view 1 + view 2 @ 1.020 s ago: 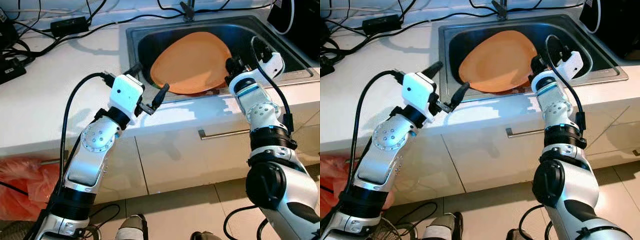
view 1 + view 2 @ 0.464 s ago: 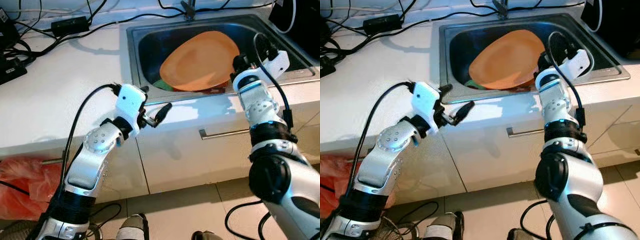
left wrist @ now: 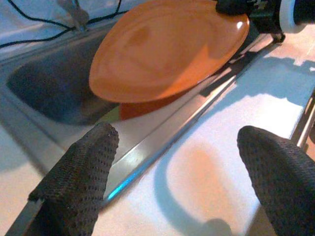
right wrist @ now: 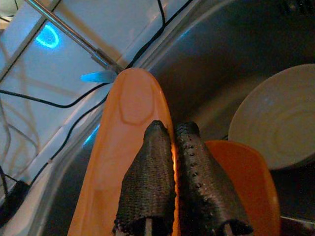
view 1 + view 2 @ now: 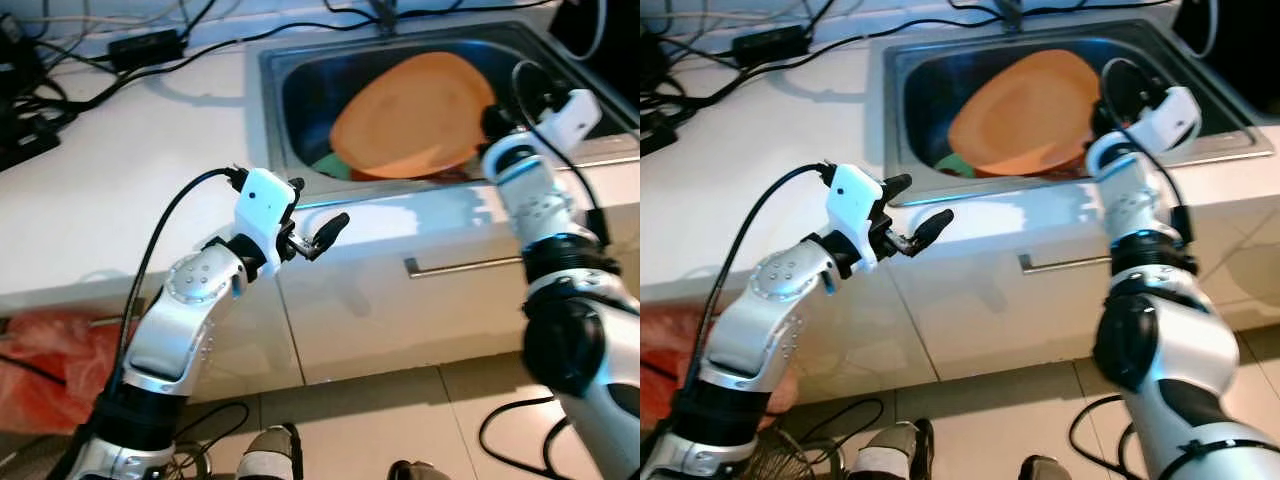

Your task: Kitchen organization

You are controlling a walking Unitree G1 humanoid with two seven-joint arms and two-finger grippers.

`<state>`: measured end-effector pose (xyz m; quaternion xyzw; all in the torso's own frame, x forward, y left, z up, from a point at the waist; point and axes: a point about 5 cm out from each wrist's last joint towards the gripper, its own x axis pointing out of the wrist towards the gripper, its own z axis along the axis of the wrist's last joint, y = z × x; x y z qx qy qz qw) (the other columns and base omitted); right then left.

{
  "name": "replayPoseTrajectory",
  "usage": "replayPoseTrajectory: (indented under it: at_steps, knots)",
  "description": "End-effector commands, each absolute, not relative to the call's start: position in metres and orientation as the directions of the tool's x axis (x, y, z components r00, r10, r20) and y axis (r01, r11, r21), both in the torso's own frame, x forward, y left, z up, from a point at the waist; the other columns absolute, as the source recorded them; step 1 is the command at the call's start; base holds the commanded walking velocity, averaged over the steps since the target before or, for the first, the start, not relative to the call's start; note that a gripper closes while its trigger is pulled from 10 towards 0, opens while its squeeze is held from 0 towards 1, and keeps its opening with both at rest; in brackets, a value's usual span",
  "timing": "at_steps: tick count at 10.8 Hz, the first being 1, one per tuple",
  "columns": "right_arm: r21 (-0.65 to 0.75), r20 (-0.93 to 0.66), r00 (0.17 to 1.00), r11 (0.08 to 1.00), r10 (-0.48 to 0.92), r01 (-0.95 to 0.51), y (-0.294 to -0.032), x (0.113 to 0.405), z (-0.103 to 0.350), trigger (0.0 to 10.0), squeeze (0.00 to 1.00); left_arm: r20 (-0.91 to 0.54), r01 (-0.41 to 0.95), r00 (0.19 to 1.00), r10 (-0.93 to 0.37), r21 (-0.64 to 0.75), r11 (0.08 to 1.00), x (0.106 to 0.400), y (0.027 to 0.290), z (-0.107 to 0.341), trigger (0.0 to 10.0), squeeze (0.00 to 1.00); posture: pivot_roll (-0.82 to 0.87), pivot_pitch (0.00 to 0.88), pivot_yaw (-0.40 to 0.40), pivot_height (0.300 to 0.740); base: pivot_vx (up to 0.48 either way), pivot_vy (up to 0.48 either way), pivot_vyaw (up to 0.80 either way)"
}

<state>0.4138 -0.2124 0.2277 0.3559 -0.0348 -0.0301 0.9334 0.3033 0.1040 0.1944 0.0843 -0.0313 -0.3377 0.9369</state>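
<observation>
We see the right gripper [image 4: 173, 162] pinching the rim of a smooth oval orange plate [image 5: 415, 115], tilted in the steel sink [image 5: 300, 90]. The left gripper [image 5: 917, 207] hovers spread wide by the sink's front edge. Dishes beneath stay half hidden.

A tilted orange plate [image 5: 412, 118] blocks most of the sink [image 5: 300, 110]; countertop [image 5: 120, 180] left lies open

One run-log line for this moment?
right gripper: shut on orange plate rim, tilted in sink | left gripper: open over counter edge | white dish in sink
</observation>
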Motion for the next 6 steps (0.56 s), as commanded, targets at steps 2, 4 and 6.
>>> replayPoseTrajectory:
  at_steps: [2,4,6]
  knots:
    - [0.642,0.04,0.994,0.765,-0.1,0.051,-0.222,0.414,0.23,0.0,0.0,-0.015,0.65,0.754,-0.657,0.162,0.743,0.3,0.103,0.198,10.0,0.0,0.28,0.177,0.111,0.74,0.0,0.0,0.0]
    - [0.615,0.049,0.995,0.788,-0.082,0.034,-0.223,0.414,0.233,0.0,0.0,0.009,0.603,0.79,-0.613,0.173,0.779,0.309,0.106,0.208,10.0,0.0,0.28,0.178,0.112,0.74,0.0,0.0,0.0]
    - [0.578,0.043,0.997,0.816,-0.058,0.023,-0.223,0.414,0.231,0.0,0.0,0.071,0.55,0.824,-0.562,0.138,0.823,0.315,0.11,0.219,10.0,0.0,0.27,0.173,0.106,0.74,0.0,0.0,0.0]
